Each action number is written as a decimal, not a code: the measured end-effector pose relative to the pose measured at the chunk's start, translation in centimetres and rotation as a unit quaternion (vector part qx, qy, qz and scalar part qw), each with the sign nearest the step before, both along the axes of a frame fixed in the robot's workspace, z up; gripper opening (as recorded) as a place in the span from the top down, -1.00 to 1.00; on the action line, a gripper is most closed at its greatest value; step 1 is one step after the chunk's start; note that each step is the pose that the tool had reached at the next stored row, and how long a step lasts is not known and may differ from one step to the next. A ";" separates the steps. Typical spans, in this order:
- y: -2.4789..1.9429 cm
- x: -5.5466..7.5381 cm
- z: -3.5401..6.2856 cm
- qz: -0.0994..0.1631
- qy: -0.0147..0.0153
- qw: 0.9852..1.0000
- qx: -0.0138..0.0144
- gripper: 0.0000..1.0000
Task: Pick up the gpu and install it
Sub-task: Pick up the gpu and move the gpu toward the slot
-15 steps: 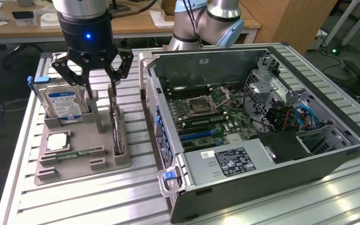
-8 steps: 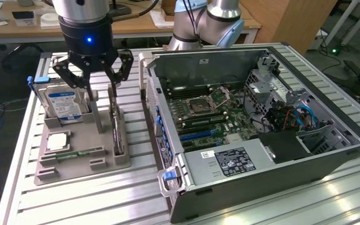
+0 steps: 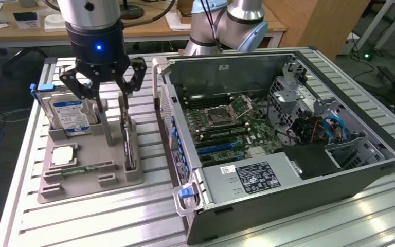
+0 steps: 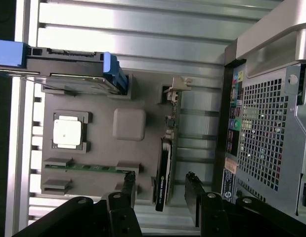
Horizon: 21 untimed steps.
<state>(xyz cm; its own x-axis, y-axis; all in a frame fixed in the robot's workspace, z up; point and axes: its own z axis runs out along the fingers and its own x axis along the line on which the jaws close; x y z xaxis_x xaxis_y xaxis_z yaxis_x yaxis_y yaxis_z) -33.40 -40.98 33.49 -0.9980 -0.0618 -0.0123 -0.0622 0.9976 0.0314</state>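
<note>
Arm (image 3: 86, 11) is brushed silver up top, then a black wrist collar with a little blue light (image 3: 99, 48) glowing. Gripper (image 3: 109, 91) is all black, with chunky linked fingers (image 3: 86, 86). Pale blue joint caps (image 3: 254, 35) further back.

A grey holder tray (image 3: 81, 188) sits near the slatted tabletop's (image 3: 115, 221) edge at the exterior view's left. It carries an upright blue-labelled hard drive (image 3: 70, 114), a flat processor chip (image 3: 63, 155) and a green memory stick (image 3: 88, 168). Just beside it lies an open computer case (image 3: 362, 177), its motherboard (image 3: 225, 128) exposed.
</note>
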 end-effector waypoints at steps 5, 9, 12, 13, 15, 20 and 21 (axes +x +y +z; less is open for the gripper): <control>0.00 0.0 -0.32 0.001 0.000 1.000 0.000 -0.06; -0.02 0.0 -0.62 0.001 -0.001 1.000 0.000 -0.06; -0.04 0.0 -0.84 0.001 -0.002 1.000 0.000 -0.06; -0.05 0.0 -0.91 0.001 -0.003 1.000 0.000 -0.06; -0.07 0.0 -1.04 0.001 -0.003 1.000 0.000 -0.06; -0.09 0.0 -1.25 0.001 -0.004 1.000 0.000 -0.06; -0.09 0.0 -1.27 0.001 -0.004 1.000 0.000 -0.06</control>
<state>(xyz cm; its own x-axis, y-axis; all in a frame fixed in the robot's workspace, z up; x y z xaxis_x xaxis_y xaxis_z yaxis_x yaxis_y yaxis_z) -33.38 -41.06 32.22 -0.9977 -0.0644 -0.0209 -0.0650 0.9974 0.0309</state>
